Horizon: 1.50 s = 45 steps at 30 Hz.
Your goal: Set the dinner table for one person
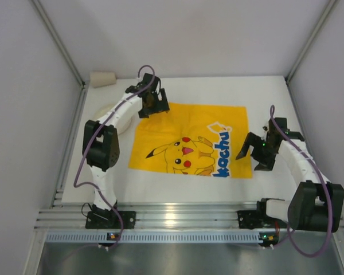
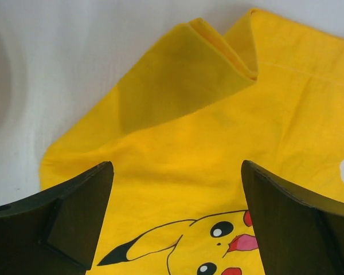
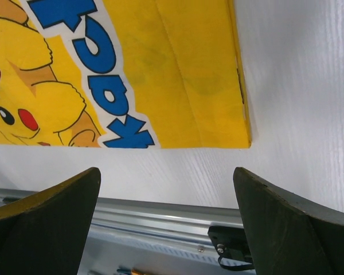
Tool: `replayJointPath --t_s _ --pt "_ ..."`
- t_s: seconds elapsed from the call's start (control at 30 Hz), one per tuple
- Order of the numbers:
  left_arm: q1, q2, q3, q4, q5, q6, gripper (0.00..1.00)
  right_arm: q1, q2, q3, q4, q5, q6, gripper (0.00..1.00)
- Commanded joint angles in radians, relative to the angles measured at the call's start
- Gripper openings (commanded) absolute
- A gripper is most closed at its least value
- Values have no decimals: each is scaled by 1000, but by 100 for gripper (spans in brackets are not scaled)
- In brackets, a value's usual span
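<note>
Views from above and from both wrists. White surface (image 1: 218,91), the widest plane, fills the middle of the overhead view, with a slotted aluminium rail (image 1: 178,216) along its near edge. Yellow cartoon-printed mat (image 1: 189,140) lies at the centre of the surface; its far-left corner (image 2: 183,74) is folded over onto the mat. Left jaws stand wide open and hold nothing, poised over that far-left part of the mat. Right jaws, likewise wide open and empty, hang above the mat's near-right corner (image 3: 241,134). Pale cup (image 1: 102,78) lies on its side at the far-left corner of the surface. Pale round object (image 1: 125,125), partly hidden by the left arm (image 1: 103,143), sits just left of the mat.
</note>
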Motion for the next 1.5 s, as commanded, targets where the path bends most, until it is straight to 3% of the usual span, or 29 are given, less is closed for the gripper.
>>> replayJointPath --t_s 0.0,0.17,0.27,0.47,0.6,0.77,0.93,1.07,1.13,1.33,1.47 --pt "52 -87 9 -1 -132 -59 98 27 -13 -33 53 -64 11 100" --pt "137 -106 22 83 -145 -98 98 54 -11 -40 66 -104 19 100" --pt "149 -54 103 134 -158 -6 98 60 -27 -32 82 -121 10 100" --pt "184 208 365 152 -336 161 98 65 18 3 72 -77 22 100" --pt "235 337 472 249 -306 269 98 65 67 16 107 -78 100 100" --pt "407 420 472 445 -131 114 99 169 212 101 84 -51 136 100" --pt "510 497 477 690 274 16 99 257 360 270 15 2 140 100" --pt "580 542 415 1027 553 -206 95 301 542 445 -45 26 133 100" --pt "617 566 402 1117 682 -294 93 327 625 506 -72 35 122 100" --pt "692 579 312 1428 868 -557 93 384 771 652 -118 42 91 100" --pt "751 562 195 1632 840 -684 92 402 799 654 -103 35 87 100"
